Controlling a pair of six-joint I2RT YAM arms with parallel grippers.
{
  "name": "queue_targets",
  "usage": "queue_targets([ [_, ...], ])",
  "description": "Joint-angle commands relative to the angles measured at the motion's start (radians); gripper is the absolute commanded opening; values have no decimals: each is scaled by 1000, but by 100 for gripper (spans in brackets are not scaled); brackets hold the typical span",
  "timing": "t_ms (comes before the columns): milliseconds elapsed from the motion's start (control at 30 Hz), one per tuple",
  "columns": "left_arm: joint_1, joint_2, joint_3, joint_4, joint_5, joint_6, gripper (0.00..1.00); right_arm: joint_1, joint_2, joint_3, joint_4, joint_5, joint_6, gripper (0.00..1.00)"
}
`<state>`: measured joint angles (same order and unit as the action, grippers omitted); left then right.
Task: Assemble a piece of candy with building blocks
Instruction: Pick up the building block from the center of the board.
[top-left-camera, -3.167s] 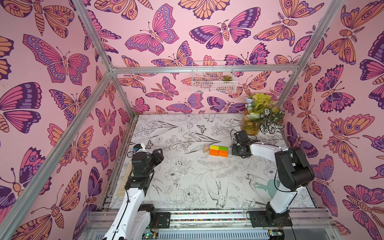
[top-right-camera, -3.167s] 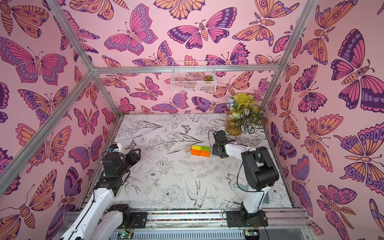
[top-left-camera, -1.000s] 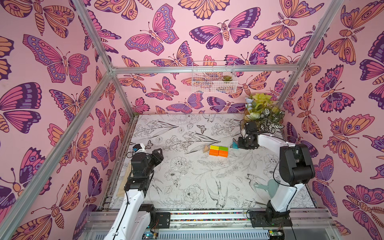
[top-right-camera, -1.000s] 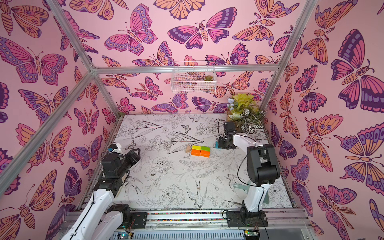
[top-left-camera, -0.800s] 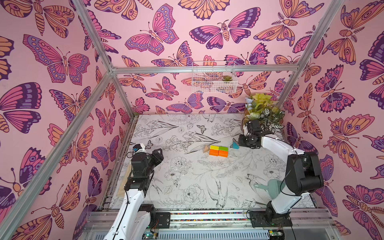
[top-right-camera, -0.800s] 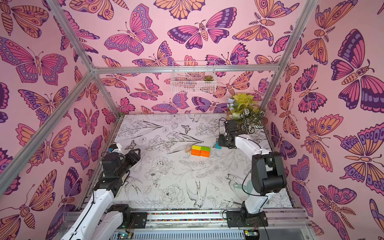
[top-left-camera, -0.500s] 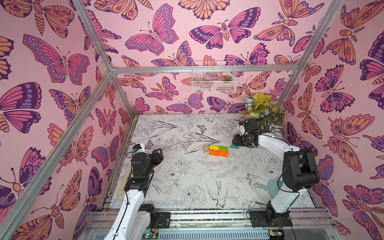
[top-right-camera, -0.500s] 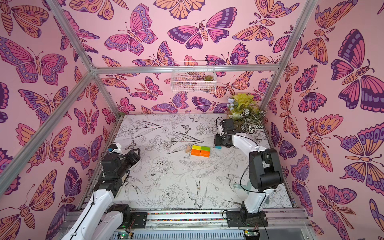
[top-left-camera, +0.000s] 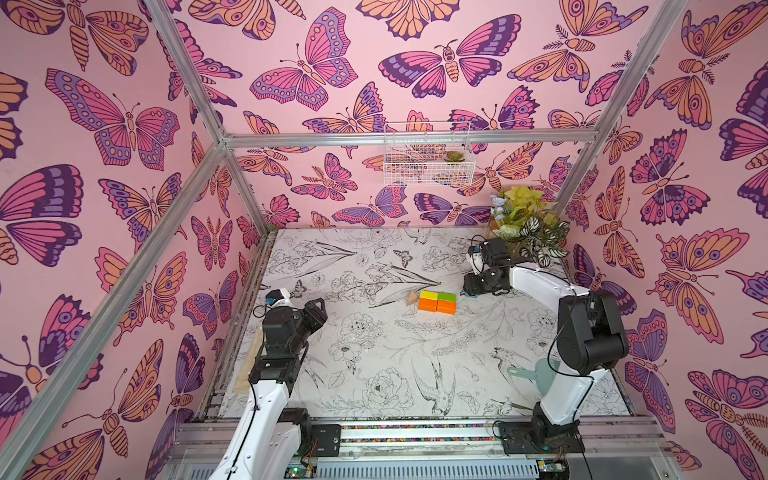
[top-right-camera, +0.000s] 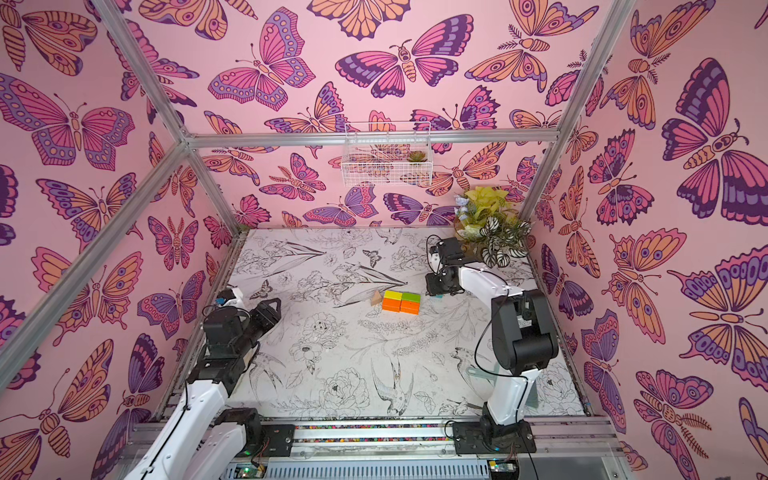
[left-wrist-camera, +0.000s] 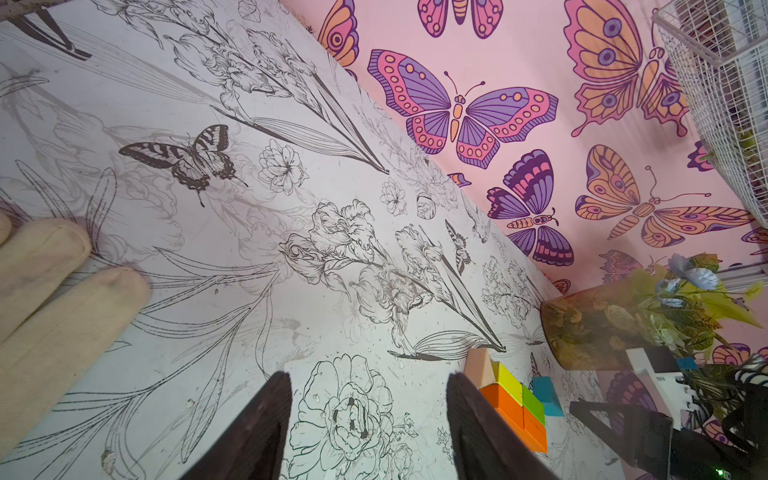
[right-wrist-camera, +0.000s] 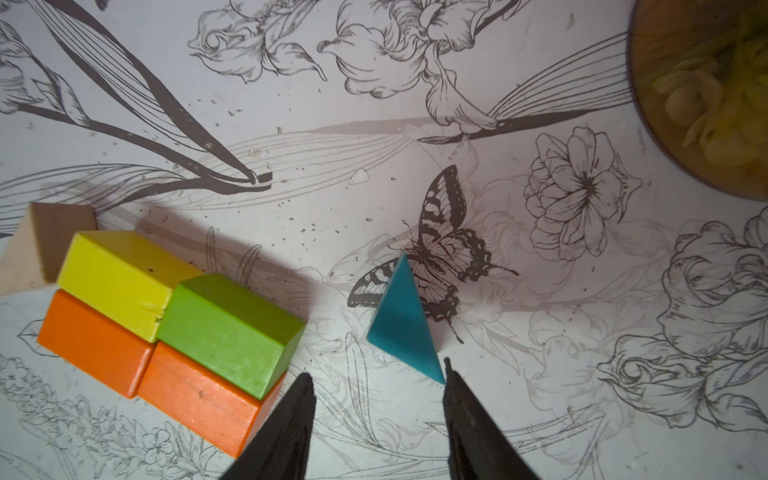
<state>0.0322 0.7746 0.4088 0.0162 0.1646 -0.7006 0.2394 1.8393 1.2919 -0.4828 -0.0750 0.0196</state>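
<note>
Teal triangle (right-wrist-camera: 401, 320) flat just ahead of parted, empty right jaws; brick rectangle (right-wrist-camera: 216, 324), yellow-green-orange, off to their side, tan triangle (right-wrist-camera: 39, 245) against far end. Left jaws parted, empty, far off. Floral-print table (right-wrist-camera: 540, 374), pink butterfly walls (top-left-camera: 415, 41).

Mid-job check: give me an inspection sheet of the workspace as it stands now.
Surface: floral cloth, flat, a few specks.
Job's things: yellow brick, green brick and orange bricks form a rectangle; tan triangle at the yellow end; teal triangle lies apart from the green end.
Clutter: plant pot in the far corner; teal plastic item by the right arm's base.
Grippers: left gripper open, empty; right gripper open, just behind the teal triangle.
Cables: black cable loops off the right arm, clear of the bricks.
Surroundings: butterfly walls, metal frame, wire basket.
</note>
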Motion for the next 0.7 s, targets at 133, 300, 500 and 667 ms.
queue_targets([
  [133,-2,-3,-8,-15,1,-8,63,14,75,75,-71,53,-72,53],
  [300,-1,6,-6,-13,2,-8,63,17,96,86,-59,62,-79,52],
  [500,-2,6,-7,-14,1,-10,63,16,115,90,-51,54,-73,52],
  [667,-1,4,-7,-15,0,-7,63,15,121,91,-48,55,-70,50],
])
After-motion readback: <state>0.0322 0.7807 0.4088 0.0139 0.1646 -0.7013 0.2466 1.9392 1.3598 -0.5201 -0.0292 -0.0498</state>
